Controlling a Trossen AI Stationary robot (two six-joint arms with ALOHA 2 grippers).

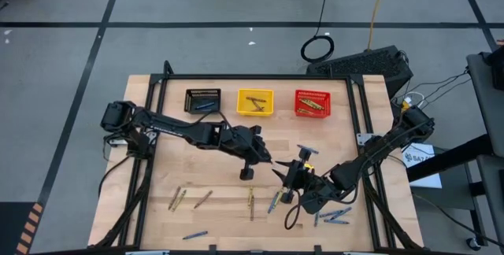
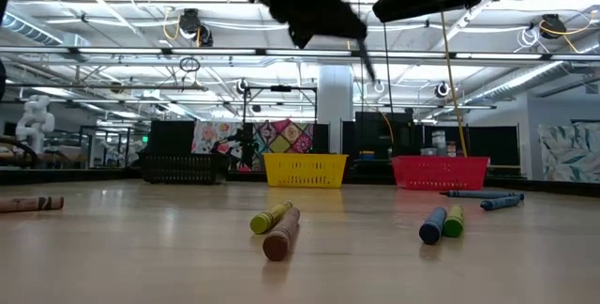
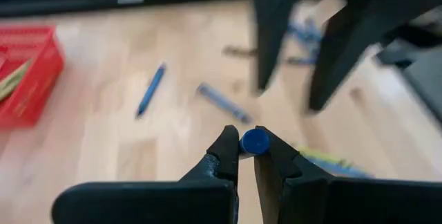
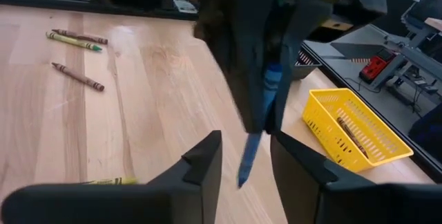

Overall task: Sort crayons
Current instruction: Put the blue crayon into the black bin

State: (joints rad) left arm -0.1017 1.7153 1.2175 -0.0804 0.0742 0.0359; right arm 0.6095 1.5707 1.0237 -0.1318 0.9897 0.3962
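- Wood table (image 1: 213, 184) on a grey floor, big open hall with ceiling lights behind it.
- Black (image 1: 202, 100), yellow (image 1: 255, 102) and red (image 1: 313, 104) baskets line the far edge.
- Crayons (image 1: 250, 201) lie scattered along the near side.
- Left gripper (image 3: 246, 156) pinches a blue crayon (image 3: 253, 141) mid-table, above the surface.
- Right gripper (image 4: 245, 156) faces it, fingers spread either side of the crayon's tip.

Three baskets (image 1: 255, 102) behind scattered crayons (image 1: 250, 201)

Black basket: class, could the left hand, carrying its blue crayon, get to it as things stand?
Probably yes: the left hand grips the blue crayon, and bare table leads to the black basket.
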